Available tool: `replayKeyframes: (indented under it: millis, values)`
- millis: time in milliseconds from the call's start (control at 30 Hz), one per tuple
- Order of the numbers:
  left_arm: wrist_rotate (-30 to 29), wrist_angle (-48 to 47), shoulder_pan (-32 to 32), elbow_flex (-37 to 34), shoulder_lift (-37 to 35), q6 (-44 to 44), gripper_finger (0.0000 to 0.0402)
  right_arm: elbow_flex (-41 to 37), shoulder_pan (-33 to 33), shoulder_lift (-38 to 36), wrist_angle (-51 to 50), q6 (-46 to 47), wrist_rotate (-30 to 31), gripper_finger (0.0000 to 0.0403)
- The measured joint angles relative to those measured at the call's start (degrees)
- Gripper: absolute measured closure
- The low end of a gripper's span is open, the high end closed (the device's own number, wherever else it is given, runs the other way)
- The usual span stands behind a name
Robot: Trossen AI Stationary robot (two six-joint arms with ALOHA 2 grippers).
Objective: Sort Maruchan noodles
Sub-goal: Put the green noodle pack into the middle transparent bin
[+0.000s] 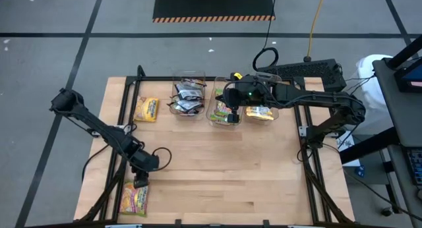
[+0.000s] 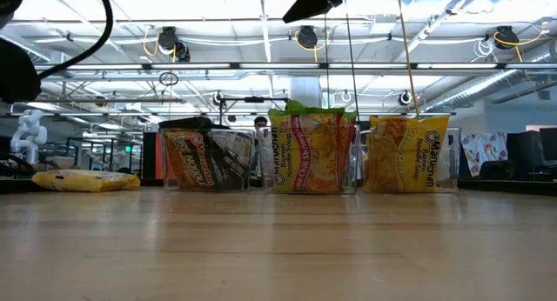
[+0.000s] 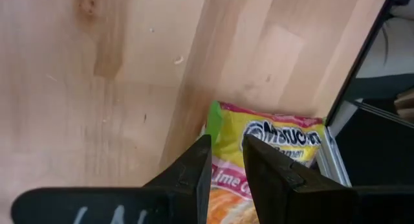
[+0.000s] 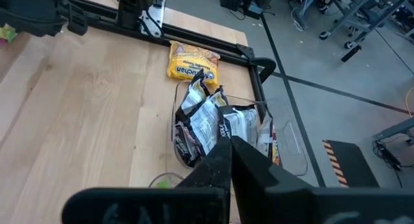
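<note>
Left gripper [image 3: 226, 179] low over the near-left table [image 1: 217, 182] corner, jaws slightly parted, straddling the edge of a yellow-and-pink Maruchan packet [image 3: 268, 162] lying flat beneath. Right gripper [image 4: 229, 159] above the middle clear bin [image 1: 224, 108], jaws pressed together, empty. Black packets [image 4: 207, 123] in the bin just ahead of those jaws; 1 loose yellow packet [image 4: 191, 63] on the wood beyond. 3 bins in a row, yellow packets [image 2: 409, 153] in the third.
</note>
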Motion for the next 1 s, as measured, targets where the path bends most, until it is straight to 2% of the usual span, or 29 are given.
replayKeyframes:
  millis: [367, 833, 1000]
  values:
    - [-1.9, 1.9, -1.7, -1.1, 1.3, -0.1, 0.0308, 0.0, 0.0, 0.0, -0.9, 0.0, 0.0, 0.0403]
    - [-1.3, 7.1, -2.9, -1.1, 9.6, -0.9, 0.0308, 0.0, 0.0, 0.0, -1.3, 0.0, 0.0, 0.0403]
    - [-1.1, 6.8, -2.8, -0.9, 11.1, -2.9, 0.0338, 0.0, 0.0, 0.0, -1.3, 0.0, 0.0, 0.0403]
